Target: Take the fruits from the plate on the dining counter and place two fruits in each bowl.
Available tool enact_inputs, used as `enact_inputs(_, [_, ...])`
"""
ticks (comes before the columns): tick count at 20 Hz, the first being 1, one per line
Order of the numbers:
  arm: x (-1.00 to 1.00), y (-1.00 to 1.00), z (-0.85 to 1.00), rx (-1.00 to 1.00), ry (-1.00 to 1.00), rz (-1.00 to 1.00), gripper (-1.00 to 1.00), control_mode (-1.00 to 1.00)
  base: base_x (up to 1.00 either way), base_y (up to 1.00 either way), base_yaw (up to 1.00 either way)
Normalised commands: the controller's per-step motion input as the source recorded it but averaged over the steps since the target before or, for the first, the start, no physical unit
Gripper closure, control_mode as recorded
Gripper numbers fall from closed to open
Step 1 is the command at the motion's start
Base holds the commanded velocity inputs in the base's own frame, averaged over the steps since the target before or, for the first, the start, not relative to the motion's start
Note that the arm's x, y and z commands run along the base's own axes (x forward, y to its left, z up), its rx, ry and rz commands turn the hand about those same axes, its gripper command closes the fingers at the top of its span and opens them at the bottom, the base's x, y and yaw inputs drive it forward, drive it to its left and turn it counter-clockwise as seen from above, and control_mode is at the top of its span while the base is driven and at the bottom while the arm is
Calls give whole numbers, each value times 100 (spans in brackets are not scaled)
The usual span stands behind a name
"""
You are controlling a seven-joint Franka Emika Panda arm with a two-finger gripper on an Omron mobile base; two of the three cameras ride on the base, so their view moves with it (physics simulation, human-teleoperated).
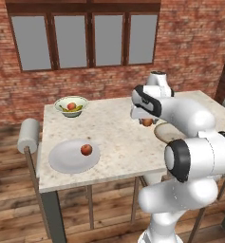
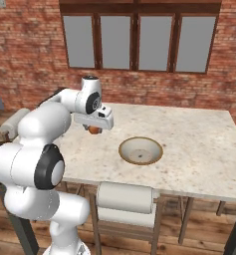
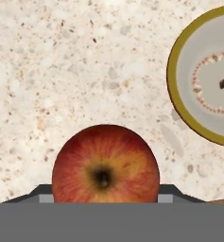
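Note:
My gripper is shut on a red-orange apple, held above the dining counter. The tan-brown bowl lies just to the apple's right and looks empty; in the left base view my arm partly covers it. At the counter's far left corner, the pale green-white bowl holds a red fruit and a yellow banana-like piece. One more apple rests on the flat plate near the front left.
Stools with white cylindrical backrests stand at the counter's sides: one at the left, one at the near edge. A brick wall with windows rises behind the counter. Bare stone top lies between plate and tan bowl.

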Motion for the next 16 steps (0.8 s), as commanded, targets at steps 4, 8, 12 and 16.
enact_inputs(4, [74,-70,-11,5,5,0,100,-100,0,0,0])
enact_inputs(8, [19,-100,-41,8,7,0,100,-100,0,0,0])
enact_inputs(12, [0,-100,-49,5,6,0,100,-100,0,0,0])
enact_inputs(16, [0,-80,-53,3,7,-1,100,-100,0,0,0])
